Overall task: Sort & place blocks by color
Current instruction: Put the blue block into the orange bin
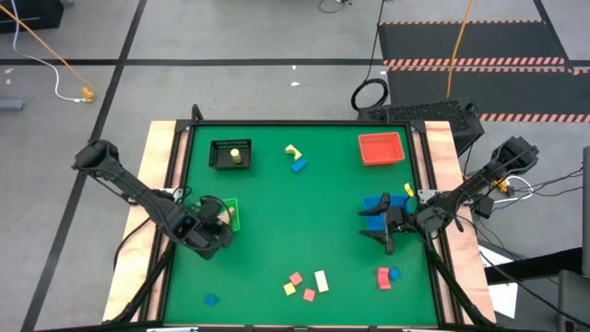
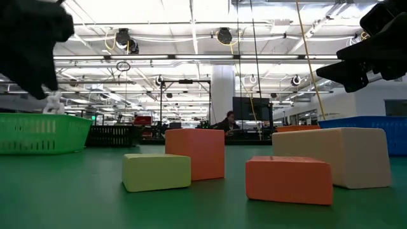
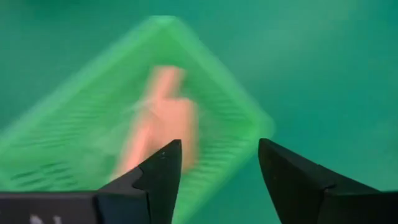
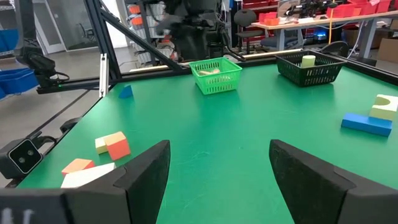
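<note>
**High view: both claws released, blocks still scattered over the tabletop**

High view places the left claw (image 1: pixel 214 224) over the green bin (image 1: pixel 230 214) at the left side of the green tabletop (image 1: pixel 277 203), and the right claw (image 1: pixel 376 224) over the blue bin (image 1: pixel 376 204) on the right. Both claws hang released, fingers spread, grasping nothing.

From above, the green bin is mostly hidden by the left claw. The left wrist view looks inside: a blurred pinkish-tan block (image 3: pixel 163 121) lies in the bin directly ahead of the spread fingers (image 3: pixel 158 177).

Near the table's front edge, off to the side of the right claw, sit a cluster of red, yellow and cream blocks (image 1: pixel 307 283). The low view shows the same cluster side-on: an orange-red cube (image 2: pixel 194 153) standing behind a yellow block (image 2: pixel 156 172), and a flat orange-red block (image 2: pixel 289 180) in front of a cream block (image 2: pixel 337 156).

Far beyond the right claw, the right wrist view shows a yellow cylinder (image 4: pixel 308 61) in the black bin (image 4: pixel 311 70), and a blue bar (image 4: pixel 365 124) touching a yellow-green block (image 4: pixel 385 106). The red bin (image 1: pixel 381 148) appears clearly only from above. A red and blue pair (image 1: pixel 388 276) lies nearer the front edge than the right claw, and a lone blue block (image 1: pixel 211 300) sits near the front left corner.
</note>
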Tool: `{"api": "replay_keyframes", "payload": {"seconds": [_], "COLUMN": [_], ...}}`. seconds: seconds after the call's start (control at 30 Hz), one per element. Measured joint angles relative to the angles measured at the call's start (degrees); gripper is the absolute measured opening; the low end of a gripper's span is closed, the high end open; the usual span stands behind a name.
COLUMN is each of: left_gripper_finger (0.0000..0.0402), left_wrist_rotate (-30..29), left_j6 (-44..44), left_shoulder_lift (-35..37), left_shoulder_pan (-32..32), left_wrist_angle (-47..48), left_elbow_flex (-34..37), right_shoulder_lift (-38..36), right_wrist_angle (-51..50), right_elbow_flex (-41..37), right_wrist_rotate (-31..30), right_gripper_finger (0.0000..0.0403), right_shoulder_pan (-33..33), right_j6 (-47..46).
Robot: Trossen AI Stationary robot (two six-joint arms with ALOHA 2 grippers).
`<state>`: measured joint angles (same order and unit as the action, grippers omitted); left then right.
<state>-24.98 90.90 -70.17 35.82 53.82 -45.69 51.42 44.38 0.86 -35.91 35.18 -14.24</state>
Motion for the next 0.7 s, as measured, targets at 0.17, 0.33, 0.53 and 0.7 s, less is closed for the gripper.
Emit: {"api": "replay_keyframes", "payload": {"seconds": [0.17,0.33,0.53,0.7], "left_gripper_finger": [0.024,0.0245,0.025,0.0251], "left_wrist_rotate": [-6.06,-6.32,4.05,10.56], "left_j6": [-5.64,-1.02,9.09,16.05], "left_shoulder_lift": [-0.39,-4.46,-10.95,-13.57], "left_shoulder_pan": [4.51,7.65,11.2,14.21], "left_wrist_angle": [-14.25,-23.82,-30.82,-28.38], "left_elbow_flex": [-0.03,-0.04,-0.07,-1.22], "right_shoulder_lift": [0.0,0.0,0.0,0.0], "right_wrist_angle": [-0.01,-0.01,0.0,0.02], "right_elbow_flex": [0.0,0.0,0.0,0.0], "right_wrist_rotate": [0.01,-0.01,-0.01,-0.01], "right_gripper_finger": [0.0267,0.0267,0.0267,0.0267], "right_shoulder_pan": [0.01,0.01,0.0,0.02], "right_j6": [0.0,0.0,0.0,0.0]}}
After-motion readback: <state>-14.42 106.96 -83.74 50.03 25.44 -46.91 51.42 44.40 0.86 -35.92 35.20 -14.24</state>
